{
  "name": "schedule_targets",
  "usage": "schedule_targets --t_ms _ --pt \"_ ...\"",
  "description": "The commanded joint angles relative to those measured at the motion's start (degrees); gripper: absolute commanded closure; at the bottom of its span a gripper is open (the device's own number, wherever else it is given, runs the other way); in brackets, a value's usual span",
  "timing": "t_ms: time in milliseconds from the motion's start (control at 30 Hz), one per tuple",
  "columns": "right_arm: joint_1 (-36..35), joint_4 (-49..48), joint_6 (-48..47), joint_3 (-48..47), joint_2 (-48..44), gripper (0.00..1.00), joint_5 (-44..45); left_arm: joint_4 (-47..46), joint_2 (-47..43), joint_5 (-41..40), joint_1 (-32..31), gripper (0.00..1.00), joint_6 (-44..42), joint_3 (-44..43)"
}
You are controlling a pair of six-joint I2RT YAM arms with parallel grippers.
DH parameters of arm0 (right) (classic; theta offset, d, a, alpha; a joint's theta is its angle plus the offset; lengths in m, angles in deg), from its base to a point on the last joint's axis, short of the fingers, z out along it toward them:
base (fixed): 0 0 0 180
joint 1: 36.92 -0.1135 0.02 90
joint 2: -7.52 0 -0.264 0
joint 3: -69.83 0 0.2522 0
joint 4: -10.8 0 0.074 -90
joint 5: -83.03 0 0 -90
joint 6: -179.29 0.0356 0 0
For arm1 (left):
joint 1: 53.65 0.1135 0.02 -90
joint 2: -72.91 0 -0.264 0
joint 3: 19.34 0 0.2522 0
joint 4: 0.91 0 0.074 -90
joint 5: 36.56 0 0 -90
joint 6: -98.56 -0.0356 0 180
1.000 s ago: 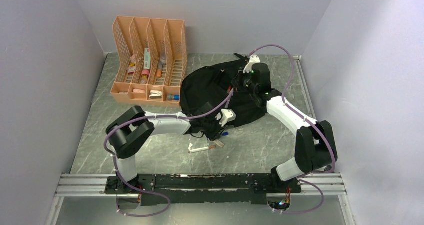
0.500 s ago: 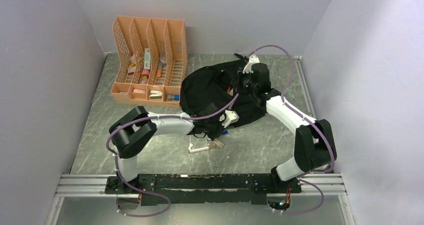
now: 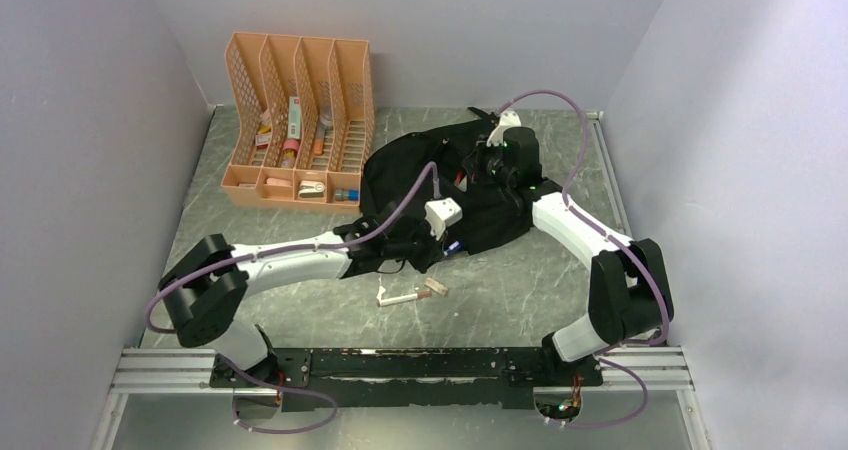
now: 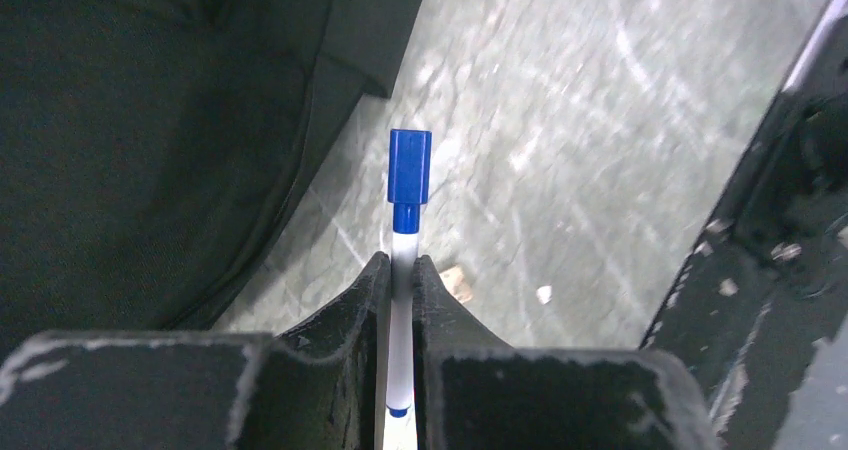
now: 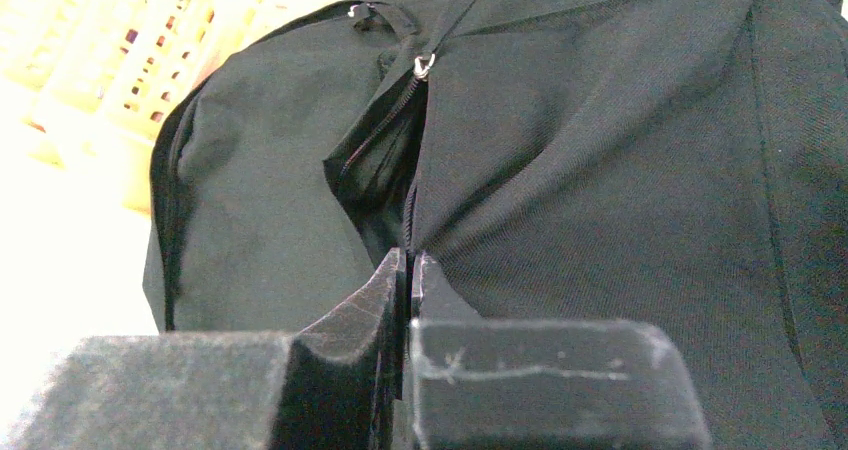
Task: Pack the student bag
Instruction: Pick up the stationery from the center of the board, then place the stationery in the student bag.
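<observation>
My left gripper (image 4: 400, 270) is clamped on the blue-capped pen (image 4: 410, 165); student bag (image 4: 140, 140) just beyond it. Right gripper (image 5: 410, 270) pinches the bag's zip edge. Risks: the thin pen pivots or slips; the opening sags and the cap snags on fabric

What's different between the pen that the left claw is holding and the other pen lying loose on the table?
The held pen has a blue cap; the loose pen ends in pinkish-brown. The held pen is clamped in the shut left gripper; the loose pen lies free on the table. The held pen is by the student bag's edge; the loose pen lies nearer the arm bases. Both have slim white barrels.
</observation>
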State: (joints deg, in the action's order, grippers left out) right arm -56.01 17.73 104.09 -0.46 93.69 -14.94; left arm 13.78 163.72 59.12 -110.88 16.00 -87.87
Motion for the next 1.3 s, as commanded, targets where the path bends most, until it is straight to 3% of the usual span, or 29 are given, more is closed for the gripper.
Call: schedule_targets --t_ms 0,233,500,567,833,1267 --pt "0.2 -2.6 0.4 1.6 -2.8 1.00 1.6 -7.0 -3.9 -2.1 0.2 0.95 7.5 1.6" --pt "0.3 -3.1 -0.4 2.8 -4.2 1.00 1.6 -10.8 -3.4 3.6 7.8 0.95 21.2 1.3" --pt "0.4 -2.9 -0.3 2.8 -4.6 1.00 0.7 -3.4 4.4 6.4 12.8 0.95 31.2 -11.2" --pt "0.5 -2.6 -0.3 2.7 -4.8 1.00 0.8 1.6 7.1 7.2 13.5 0.95 32.3 -16.1" --pt "0.4 -2.7 0.2 3.1 -4.7 1.00 0.0 7.2 13.6 5.9 16.0 0.95 35.0 -25.6" --pt "0.4 -3.0 0.2 3.9 -4.9 1.00 -1.1 7.6 24.0 8.5 19.2 0.95 33.8 -36.3"
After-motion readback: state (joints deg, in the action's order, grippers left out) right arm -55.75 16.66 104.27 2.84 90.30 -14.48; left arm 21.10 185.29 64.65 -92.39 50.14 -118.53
